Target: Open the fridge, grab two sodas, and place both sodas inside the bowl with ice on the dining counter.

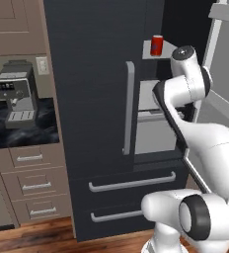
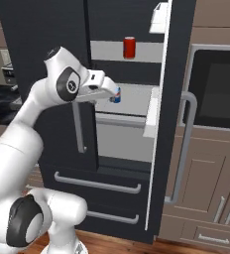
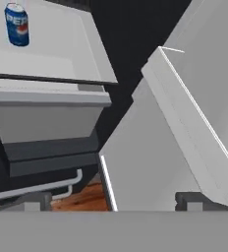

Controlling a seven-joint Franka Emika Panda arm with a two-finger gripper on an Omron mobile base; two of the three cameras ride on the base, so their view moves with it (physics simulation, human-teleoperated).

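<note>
Hand view: my fingertips (image 3: 30, 203) rise at the bottom with a broad gap between them and nothing in it, so my gripper (image 3: 108, 203) is open and empty.
Fridge: the fridge (image 2: 47, 44) has its right door (image 2: 179, 99) swung out; the left door is closed.
Blue can: the blue can (image 3: 17, 24) stands upright on a pale shelf (image 3: 57, 54), apart from my fingers; from the right base camera it sits just beyond my hand.
Red can: the red can (image 2: 129, 47) stands upright on the shelf above.
Handling: I judge both cans light, rigid and smooth, with thin walls that could dent or slip.
Hold: I would close across the middle of the blue can's round side, jaws level, below the rim.
Risk: a nudge from one finger could tip it.
</note>
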